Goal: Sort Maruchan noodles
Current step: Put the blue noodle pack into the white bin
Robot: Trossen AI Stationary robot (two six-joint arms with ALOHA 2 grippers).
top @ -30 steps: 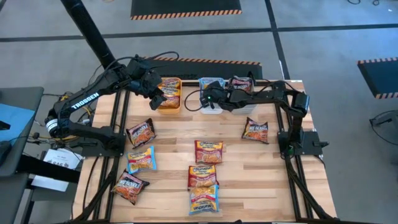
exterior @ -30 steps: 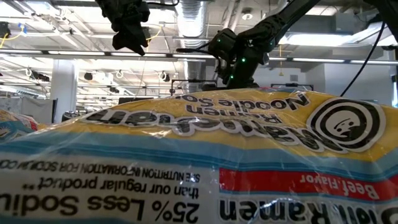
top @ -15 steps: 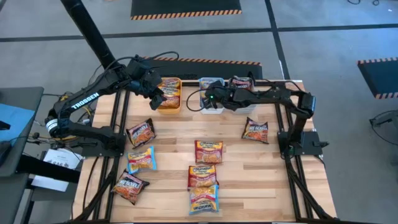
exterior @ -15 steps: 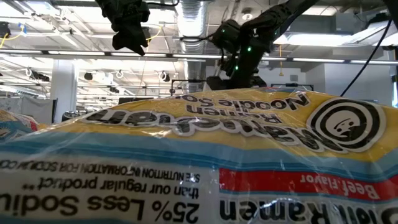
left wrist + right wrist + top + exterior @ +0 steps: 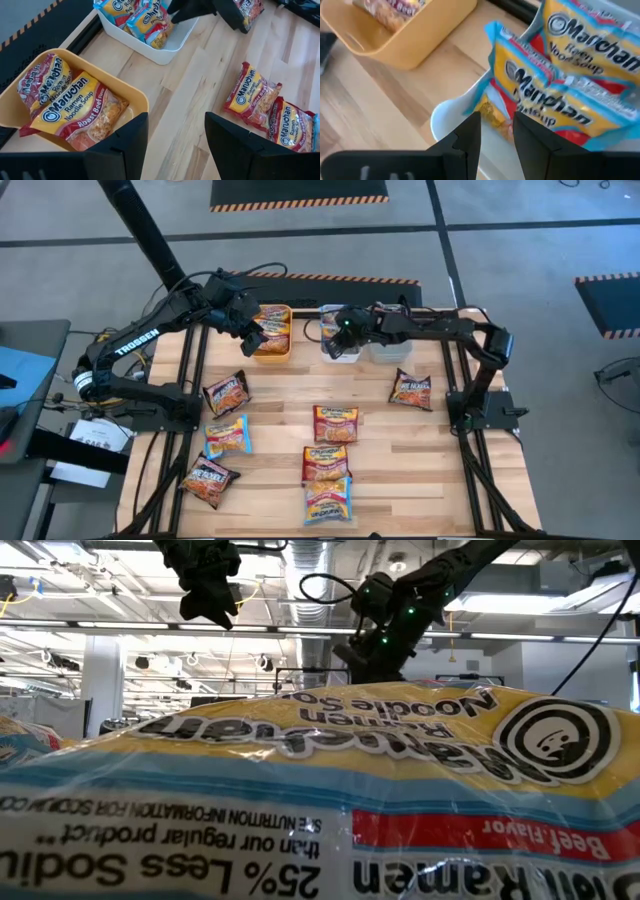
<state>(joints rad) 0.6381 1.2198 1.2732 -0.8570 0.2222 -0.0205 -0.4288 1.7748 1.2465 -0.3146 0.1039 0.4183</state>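
Wooden table: right pincer apparently parted just over white-bin noodle packet.

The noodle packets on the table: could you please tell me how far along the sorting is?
Done: packets already lie in the orange bin and the white bin. In hand: the right gripper hovers open over the white bin, and the left gripper waits open beside the orange bin. Left: seven loose packets lie on the table.
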